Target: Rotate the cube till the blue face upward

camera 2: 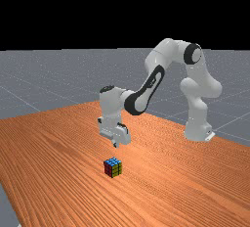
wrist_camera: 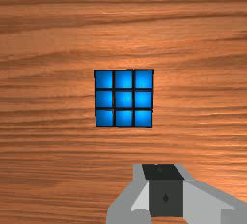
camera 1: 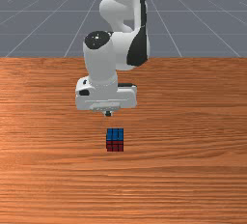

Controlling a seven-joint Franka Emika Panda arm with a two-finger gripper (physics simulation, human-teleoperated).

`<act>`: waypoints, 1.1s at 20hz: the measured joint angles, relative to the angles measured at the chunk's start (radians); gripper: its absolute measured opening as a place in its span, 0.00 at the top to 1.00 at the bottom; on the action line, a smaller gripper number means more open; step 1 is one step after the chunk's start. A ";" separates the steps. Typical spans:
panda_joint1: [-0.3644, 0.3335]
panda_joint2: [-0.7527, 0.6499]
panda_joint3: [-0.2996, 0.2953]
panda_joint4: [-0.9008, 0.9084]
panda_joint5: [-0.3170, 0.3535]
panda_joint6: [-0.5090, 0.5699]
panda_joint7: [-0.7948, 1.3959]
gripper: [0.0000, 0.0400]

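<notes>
Beyond the cube from the front camera, my gripper (camera 1: 108, 114) hangs above the table, its fingertips together with nothing between them. The far view has the gripper (camera 2: 115, 145) higher than the cube (camera 2: 113, 167), whose top is blue, with red and yellow sides. In the front view the cube (camera 1: 115, 140) rests flat on the wood, blue up and red toward the camera, slightly right of the fingertips. Looking down, the wrist view gives the cube's full blue face (wrist_camera: 124, 99), apart from the shut gripper (wrist_camera: 164, 172).
Bare orange-brown table (camera 1: 193, 170) surrounds the cube. The table's far edge runs behind the arm in the front view. The arm's base (camera 2: 197, 132) stands on the table at the far view's right.
</notes>
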 joint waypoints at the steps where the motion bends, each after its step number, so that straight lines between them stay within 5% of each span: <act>1: 0.001 0.005 0.003 0.009 0.003 0.001 0.003 1.00; 22: 0.109 0.144 -0.007 0.052 -0.035 0.233 0.129 1.00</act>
